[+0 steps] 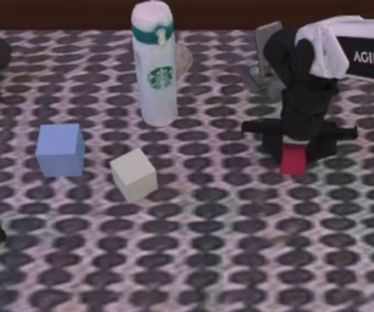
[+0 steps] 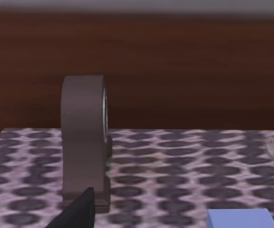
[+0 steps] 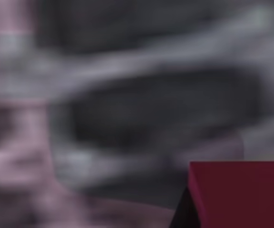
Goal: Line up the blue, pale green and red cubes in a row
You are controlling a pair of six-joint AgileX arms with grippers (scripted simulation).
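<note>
The right gripper (image 1: 293, 151) is low over the red cube (image 1: 292, 160) on the right side of the table, and its fingers stand on both sides of the cube. I cannot tell from these views whether they already press on it or only stand around it. In the right wrist view the red cube (image 3: 241, 192) sits very close under the camera, so the tool is right down at it.

The blue cube (image 1: 60, 149) is on the left side, and the pale green cube (image 1: 134, 174) lies just beside it, a little nearer and turned at an angle; the two do not touch. The red cube is well apart from both.

I judge that the step in hand is to take the red cube and bring it left, to continue the line after the pale green one. To do it well, the fingers should close on two flat opposite faces (the cube is small, so a hold at a corner may slip), then lift clear of the patterned table (image 1: 239, 260) before travelling. The path should pass on the near side of the white tumbler (image 1: 153, 65), which stands upright at the far side.

The tumbler is the only container here; its lid is on, so what it holds is not visible.

The left gripper (image 2: 77, 211) is parked at the left edge, near the clock (image 2: 85, 142); its state I cannot tell.
</note>
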